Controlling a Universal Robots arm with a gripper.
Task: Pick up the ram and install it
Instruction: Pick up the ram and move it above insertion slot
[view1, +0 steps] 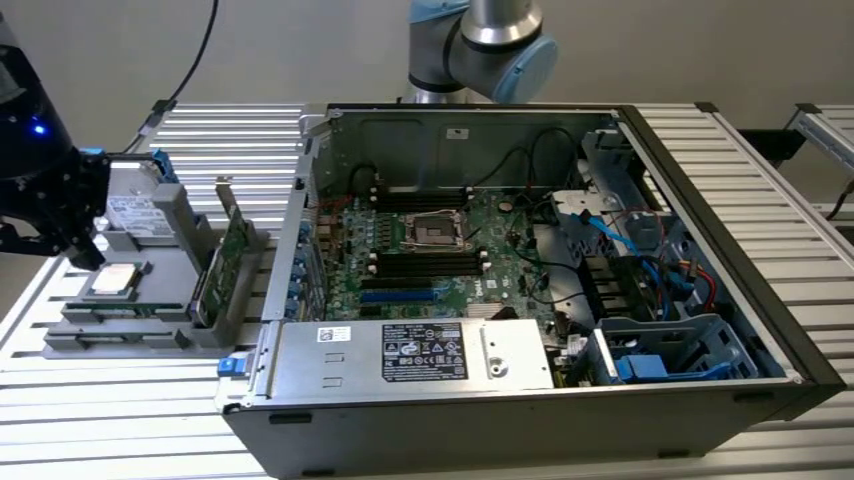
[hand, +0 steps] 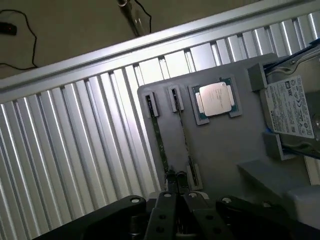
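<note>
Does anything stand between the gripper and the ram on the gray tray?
Nothing visible does. The gripper hangs over one end of the two ram sticks, standing on edge in the gray tray; the processor lies apart, beside them.

Tabletop (hand: 75, 150): ribbed metal slats beneath all I see.
Computer case (view1: 507, 435): open, with the motherboard (view1: 400, 250) and power supply (view1: 414, 352) inside.
Grey holder (hand: 225, 145): to the exterior view's left of the case, carrying a silver processor (hand: 216, 98), a hard drive (hand: 292, 107) and an upright green card (view1: 234, 255).
</note>
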